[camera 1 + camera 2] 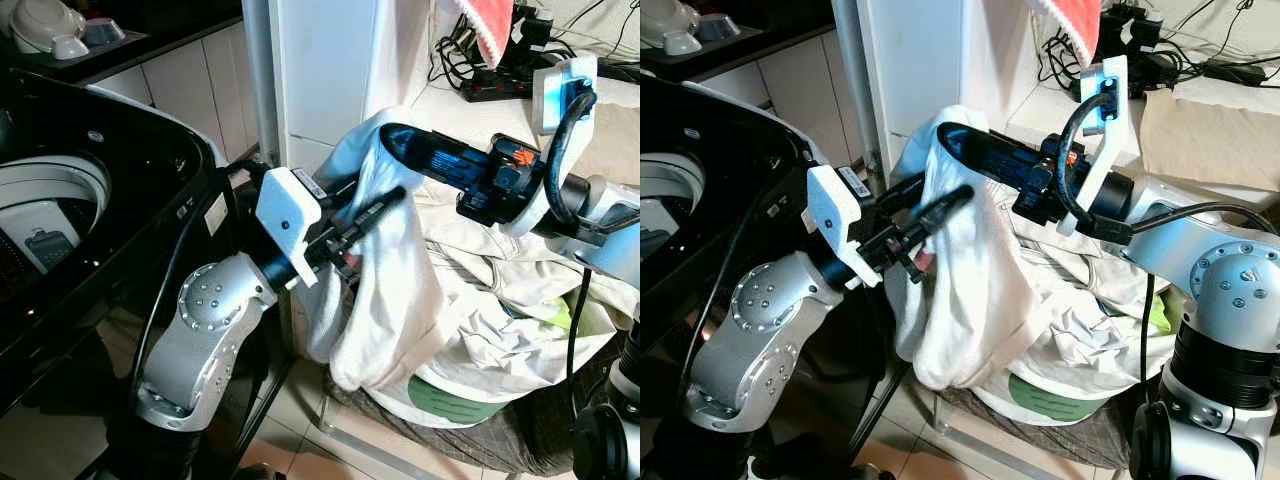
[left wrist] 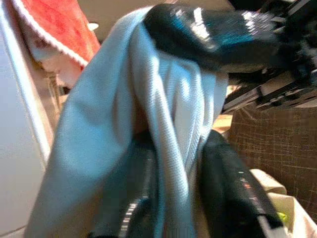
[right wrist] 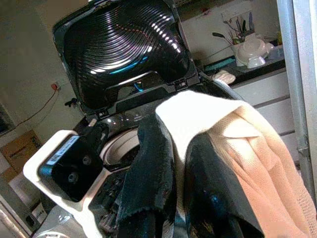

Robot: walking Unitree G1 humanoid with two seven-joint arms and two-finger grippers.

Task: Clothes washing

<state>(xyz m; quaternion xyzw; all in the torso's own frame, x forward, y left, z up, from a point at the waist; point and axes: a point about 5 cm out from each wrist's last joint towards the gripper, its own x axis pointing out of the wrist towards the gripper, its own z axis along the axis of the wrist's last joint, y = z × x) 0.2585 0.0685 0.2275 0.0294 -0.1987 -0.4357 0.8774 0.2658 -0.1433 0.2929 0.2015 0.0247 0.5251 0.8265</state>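
Observation:
A white knit garment (image 1: 385,300) hangs between both grippers, lifted above a pile of pale laundry (image 1: 500,340). My left gripper (image 1: 375,212) is open around its middle fold; in the left wrist view the cloth (image 2: 168,124) runs between the two black fingers (image 2: 233,188). My right gripper (image 1: 400,140) holds the garment's top edge from the right, and the fabric (image 3: 223,119) drapes over its fingers (image 3: 148,168). The black top-loading washing machine (image 1: 120,200) stands to the left with its lid (image 3: 124,44) raised and its drum (image 1: 50,215) open.
A white cabinet post (image 1: 320,60) rises just behind the garment. A red towel (image 1: 490,30) hangs at the top right above a power strip and cables (image 1: 500,85). White bowls (image 1: 45,25) sit on a dark counter behind the washer. Tiled floor (image 1: 300,400) shows below.

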